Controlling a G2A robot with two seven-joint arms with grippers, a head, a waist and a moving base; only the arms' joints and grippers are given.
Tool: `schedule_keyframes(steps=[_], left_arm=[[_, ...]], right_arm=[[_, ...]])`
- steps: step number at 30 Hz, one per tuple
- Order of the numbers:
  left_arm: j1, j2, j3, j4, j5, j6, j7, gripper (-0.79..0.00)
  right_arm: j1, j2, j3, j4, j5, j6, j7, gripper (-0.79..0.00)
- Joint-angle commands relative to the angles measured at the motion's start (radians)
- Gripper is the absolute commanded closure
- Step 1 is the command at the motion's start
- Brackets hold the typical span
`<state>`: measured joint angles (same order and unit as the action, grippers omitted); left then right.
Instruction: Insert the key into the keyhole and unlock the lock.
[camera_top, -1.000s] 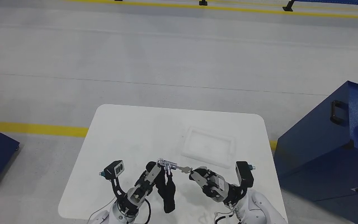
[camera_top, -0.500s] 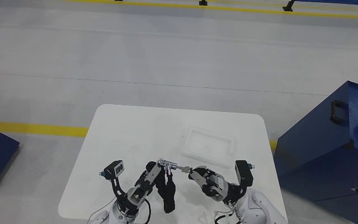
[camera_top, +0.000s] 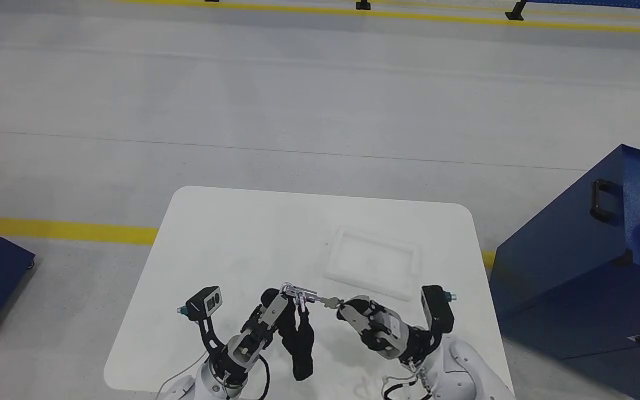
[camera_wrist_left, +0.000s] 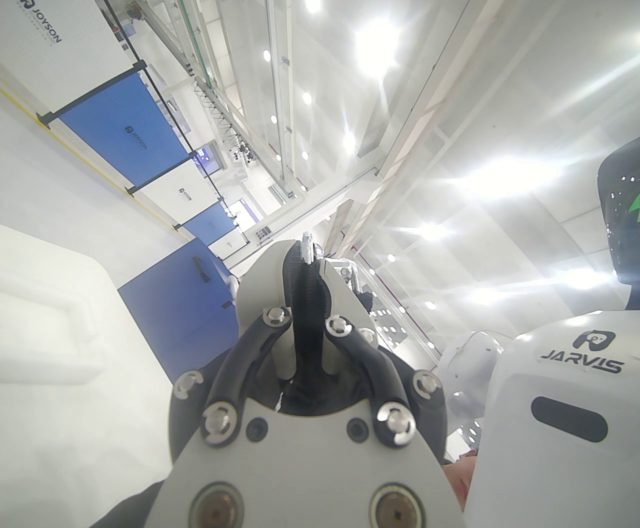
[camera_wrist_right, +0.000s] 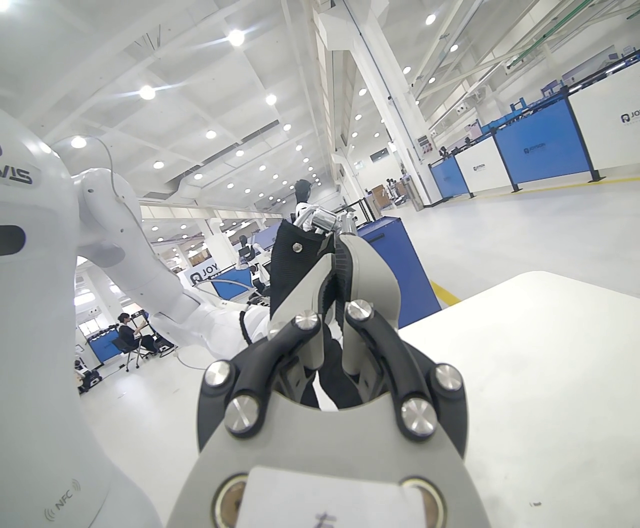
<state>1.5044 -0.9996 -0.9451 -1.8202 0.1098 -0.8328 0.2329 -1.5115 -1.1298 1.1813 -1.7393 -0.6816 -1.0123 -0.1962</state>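
Clamped shut on the key (camera_top: 325, 300): right gripper (camera_top: 345, 306), raised over the near part of the table (camera_top: 230, 230). Clamped shut on the lock (camera_top: 298, 292): left gripper (camera_top: 283, 308), just beside, tips facing the other's. Key and lock touching or nearly so in the top view; blade in the keyhole or only at it, cannot tell.

Both pieces, by the look of them: small, stiff metal, light, smooth enough to twist or slip between pads. Best taken by the flat head for the key, blade left free; across the body for the lock, keyhole left unblocked.

Long axis of the key roughly level, running across the table from right gripper toward left, blade end at the lock. Keyhole apparently turned toward the key, though too small to confirm. Farther out, a white tray (camera_top: 372, 258), well apart, toward the far right of the table.
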Motion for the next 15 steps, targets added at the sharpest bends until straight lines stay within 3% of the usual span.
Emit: schedule_keyframes(steps=[1, 10, 12, 15], left_arm=[[0.0, 0.0, 0.0, 0.0, 0.0, 0.0, 0.0, 0.0], [0.0, 0.0, 0.0, 0.0, 0.0, 0.0, 0.0, 0.0], [0.0, 0.0, 0.0, 0.0, 0.0, 0.0, 0.0, 0.0], [0.0, 0.0, 0.0, 0.0, 0.0, 0.0, 0.0, 0.0]], right_arm=[[-0.01, 0.001, 0.005, -0.004, -0.005, 0.0, -0.011, 0.0], [-0.052, 0.01, 0.034, -0.01, -0.031, 0.0, -0.063, -0.006], [-0.059, 0.011, 0.043, -0.008, -0.038, 0.0, -0.074, -0.252], [-0.064, 0.013, 0.055, 0.001, -0.048, 0.0, -0.078, -0.296]])
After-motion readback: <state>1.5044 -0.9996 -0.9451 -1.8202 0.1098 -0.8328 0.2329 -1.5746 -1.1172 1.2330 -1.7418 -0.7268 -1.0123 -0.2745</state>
